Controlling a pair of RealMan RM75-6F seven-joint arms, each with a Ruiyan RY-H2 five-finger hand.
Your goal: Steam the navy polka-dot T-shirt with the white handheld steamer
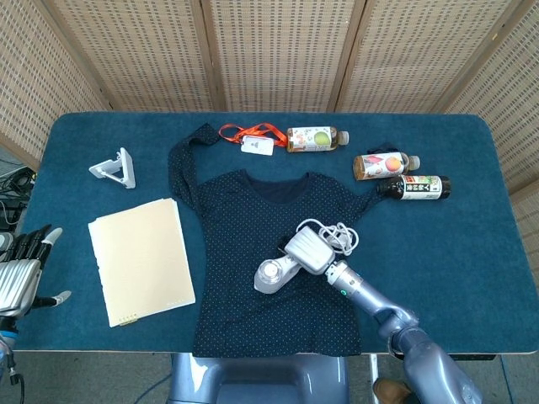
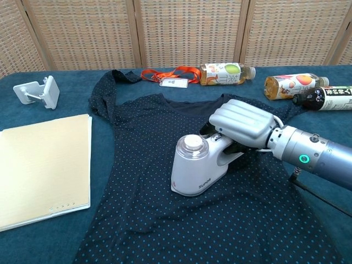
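Here the right hand point(image 2: 240, 125) gripped the white handheld steamer point(image 2: 195, 165), head down mid-chest on the navy polka-dot T-shirt point(image 2: 137, 187); unsteamed cloth stretched leftward and hemward; the left hand point(image 1: 24, 273) hung released, far off.

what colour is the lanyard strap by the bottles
Orange; the lanyard shows best in the chest view.

Even, bright overhead light fills both views, shadows stay soft and short, focus is sharp throughout, with no glare or blur.
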